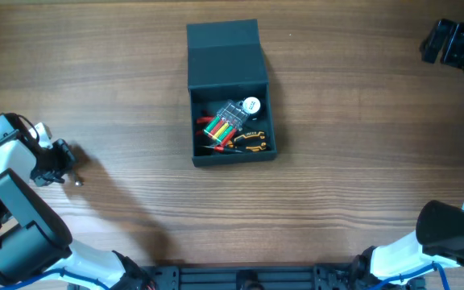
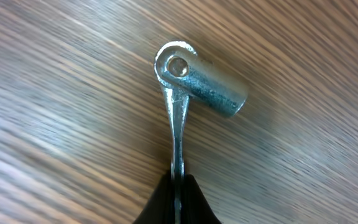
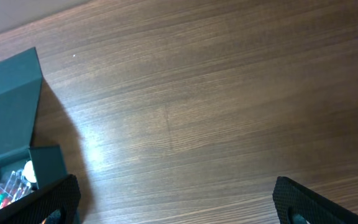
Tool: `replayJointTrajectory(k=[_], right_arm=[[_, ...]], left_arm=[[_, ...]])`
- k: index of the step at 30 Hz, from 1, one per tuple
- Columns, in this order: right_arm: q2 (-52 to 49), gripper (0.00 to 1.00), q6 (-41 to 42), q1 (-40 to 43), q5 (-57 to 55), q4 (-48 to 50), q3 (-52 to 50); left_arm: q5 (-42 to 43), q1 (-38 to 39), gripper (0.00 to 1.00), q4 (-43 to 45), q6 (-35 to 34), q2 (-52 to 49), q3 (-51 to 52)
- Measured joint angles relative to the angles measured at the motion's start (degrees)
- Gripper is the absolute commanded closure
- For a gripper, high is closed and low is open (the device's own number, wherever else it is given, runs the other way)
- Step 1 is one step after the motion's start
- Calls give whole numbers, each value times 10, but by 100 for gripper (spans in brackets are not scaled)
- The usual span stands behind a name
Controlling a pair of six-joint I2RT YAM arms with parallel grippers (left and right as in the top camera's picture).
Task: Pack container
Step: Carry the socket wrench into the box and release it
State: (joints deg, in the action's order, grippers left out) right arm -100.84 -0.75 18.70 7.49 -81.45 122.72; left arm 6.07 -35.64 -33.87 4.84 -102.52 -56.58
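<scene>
Teal-grey container (image 1: 225,52) lies open, tools (image 1: 232,125) inside. Left gripper (image 2: 176,186), at its eight o'clock, pinches a steel socket wrench (image 2: 197,81). Right gripper (image 3: 179,208), at two o'clock, gapes wide.

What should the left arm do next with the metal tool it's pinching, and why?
Probably lift the socket wrench and carry it toward the container. The left gripper is shut on the wrench's shank, far to the container's left, and the lid stands open with tools inside.
</scene>
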Motion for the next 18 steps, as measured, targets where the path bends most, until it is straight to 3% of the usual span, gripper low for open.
replayJointTrajectory(k=[3,10,14,18], right_arm=[[0,0,0,0,0,0,0],[0,0,0,0,0,0,0],[0,0,0,0,0,0,0],[0,0,0,0,0,0,0]], left_arm=[[18,30,96,-58,-5,3,-26],[65,154,96,-257,-5,23,-257],[75,275,96,-299,39,35,-412],[78,396,96,-291,134,45,-469]])
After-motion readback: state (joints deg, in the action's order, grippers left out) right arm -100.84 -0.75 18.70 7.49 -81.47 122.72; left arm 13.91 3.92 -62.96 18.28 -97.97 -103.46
